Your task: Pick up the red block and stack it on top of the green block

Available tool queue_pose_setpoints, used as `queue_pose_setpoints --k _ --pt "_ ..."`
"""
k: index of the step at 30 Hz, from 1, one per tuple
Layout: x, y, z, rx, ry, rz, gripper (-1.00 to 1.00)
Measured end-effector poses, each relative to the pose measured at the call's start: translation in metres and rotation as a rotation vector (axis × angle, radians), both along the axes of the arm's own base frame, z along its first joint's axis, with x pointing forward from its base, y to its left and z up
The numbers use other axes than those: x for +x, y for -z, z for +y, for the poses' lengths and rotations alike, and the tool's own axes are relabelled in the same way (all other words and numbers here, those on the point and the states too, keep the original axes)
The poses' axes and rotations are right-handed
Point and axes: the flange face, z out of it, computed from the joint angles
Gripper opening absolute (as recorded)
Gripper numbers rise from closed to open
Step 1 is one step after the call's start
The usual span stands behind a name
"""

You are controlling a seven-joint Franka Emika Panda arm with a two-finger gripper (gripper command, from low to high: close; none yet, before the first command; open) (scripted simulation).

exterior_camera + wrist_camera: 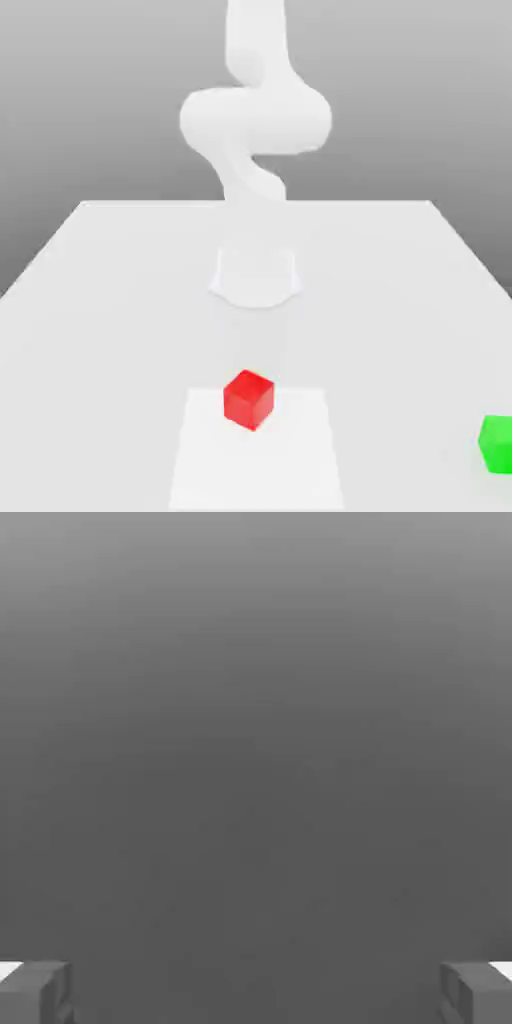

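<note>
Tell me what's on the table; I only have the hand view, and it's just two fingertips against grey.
Observer: A red block sits near the front middle of the white table in the exterior view, resting on a slightly brighter square patch.
Operator: Give me the green one's place.
Observer: The green block is at the exterior view's right edge, well apart from the red block and partly cut off by the frame.
Operator: Say whether anything is stacked.
Observer: Nothing is; both blocks rest on the table, and the arm rises behind them from its base. In your view the gripper is open and holds nothing.
</note>
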Motion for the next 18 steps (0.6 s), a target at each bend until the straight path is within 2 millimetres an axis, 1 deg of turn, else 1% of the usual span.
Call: queue_pose_setpoints --k 2,4,6,9,11,13,15,17,18 --pt "0.022 0.049 0.001 0.024 0.046 0.075 0.0" --pt "0.038 0.099 0.0 0.046 0.093 0.148 0.0" --pt "0.048 0.149 -0.002 0.069 0.142 0.22 0.0" --pt "0.052 0.224 -0.005 0.102 0.218 0.329 0.0" --pt "0.047 0.275 -0.008 0.124 0.273 0.404 0.0" --pt "0.036 0.325 -0.01 0.147 0.332 0.482 0.0" --pt "0.017 0.376 -0.011 0.17 0.396 0.565 0.0" --pt "-0.007 0.427 -0.012 0.194 0.464 0.651 0.0" --pt "-0.014 0.446 -0.012 0.2 0.484 0.675 0.0"
